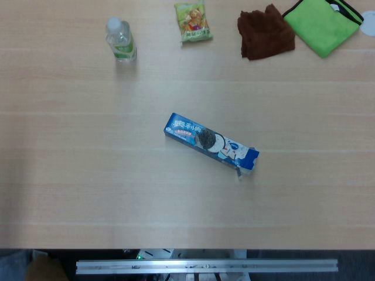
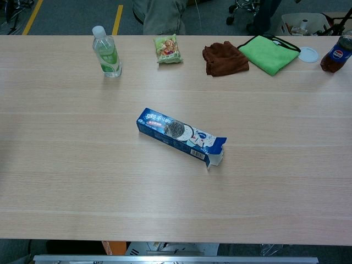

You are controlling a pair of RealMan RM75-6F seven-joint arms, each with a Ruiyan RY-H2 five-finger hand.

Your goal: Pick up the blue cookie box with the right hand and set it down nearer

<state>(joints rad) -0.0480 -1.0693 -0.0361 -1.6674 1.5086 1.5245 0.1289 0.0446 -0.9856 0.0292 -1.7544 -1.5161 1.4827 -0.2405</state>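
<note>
Pale wood worktop [image 2: 66,181] fills both views, and the blue cookie box [image 2: 179,135] lies flat near its middle, slanted, with the end flap at its right end open. Along the far edge stand a water bottle [image 2: 107,53], a snack packet [image 2: 168,49], a brown cloth [image 2: 224,58] and a green cloth [image 2: 268,54]. Neither hand shows in either view, so how the fingers lie cannot be told.

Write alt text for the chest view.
A blue cookie box lies diagonally mid-table, its right end flap open. Along the far edge sit a water bottle, snack packet, brown cloth, green cloth and cola bottle. No hands show.
</note>
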